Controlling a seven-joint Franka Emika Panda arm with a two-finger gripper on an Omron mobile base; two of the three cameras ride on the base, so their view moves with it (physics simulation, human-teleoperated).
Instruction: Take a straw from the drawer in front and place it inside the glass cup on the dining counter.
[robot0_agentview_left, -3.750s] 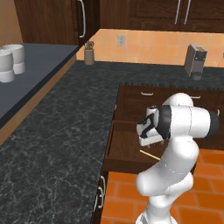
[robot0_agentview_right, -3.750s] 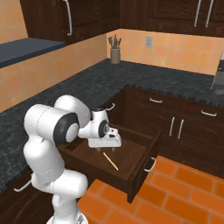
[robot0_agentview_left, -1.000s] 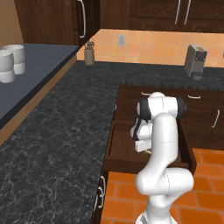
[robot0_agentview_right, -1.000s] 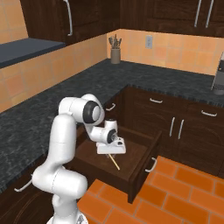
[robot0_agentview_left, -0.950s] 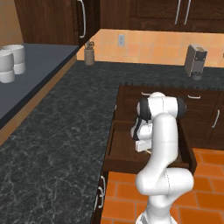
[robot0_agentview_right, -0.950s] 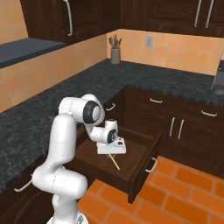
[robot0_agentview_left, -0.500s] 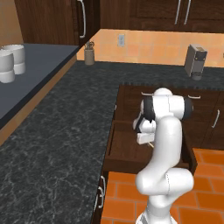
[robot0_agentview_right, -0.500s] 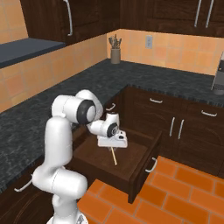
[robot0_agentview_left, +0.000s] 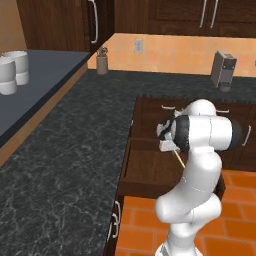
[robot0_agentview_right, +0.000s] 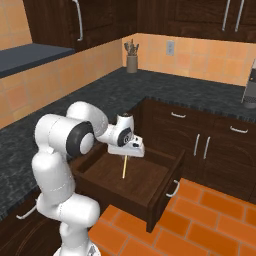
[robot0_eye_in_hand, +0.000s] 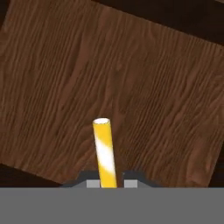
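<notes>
Currently gripper (robot0_agentview_right: 126, 155) clamped on the straw (robot0_agentview_right: 124, 167), which sticks out roughly level from it, lifted above the open drawer (robot0_agentview_right: 131, 179) floor.

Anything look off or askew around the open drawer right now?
Nothing stands out. The thin pale-yellow straw sticks out roughly level from the gripper, clamped near one end, above the wide dark-brown wooden drawer. The drawer is pulled open and sits square, with no spill or damage showing.
</notes>
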